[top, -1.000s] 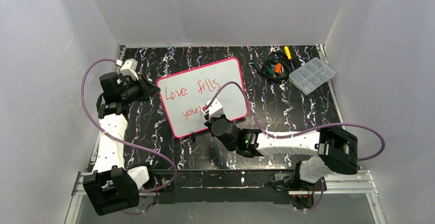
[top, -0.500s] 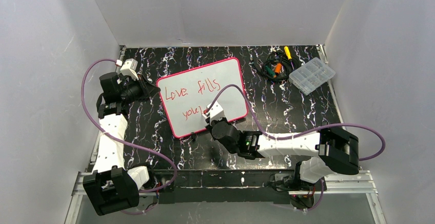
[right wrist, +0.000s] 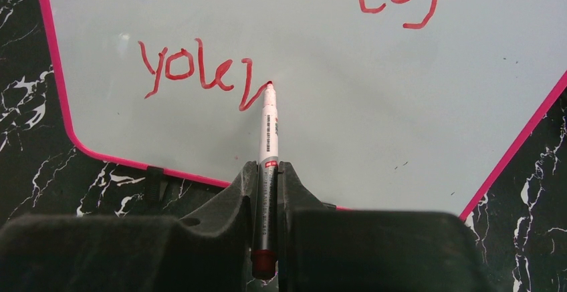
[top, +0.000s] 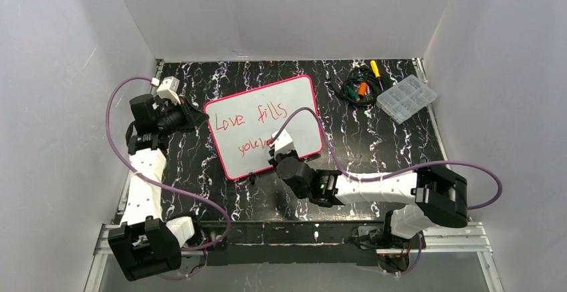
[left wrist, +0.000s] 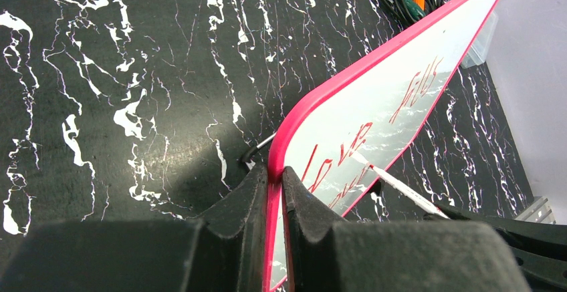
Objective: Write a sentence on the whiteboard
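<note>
Pink-rimmed whiteboard [top: 297, 101] sits mid-bench [top: 374, 138]; the red sentence [top: 257, 119] reads "Love fills" plus a partial second line, probably "your".
Left wrist: left pincer [left wrist: 274, 175] clamped on the board's left rim.
Right wrist: right pincer [right wrist: 267, 168] clamped on marker [right wrist: 269, 128], tip touching the last stroke.

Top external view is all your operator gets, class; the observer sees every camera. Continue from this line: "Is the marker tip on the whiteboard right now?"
Observer: Right wrist view: the red tip of the thin white marker meets the flat white whiteboard with a pink-red rim, at the upper end of the stroke after the red handwritten "you".
Operator: How is it held?
Observer: The right tool is shut on the marker's barrel.
Operator: And the left tool?
Observer: Left wrist view: the left tool is shut on the whiteboard's pink-red rim, pinching it near a rounded corner.
</note>
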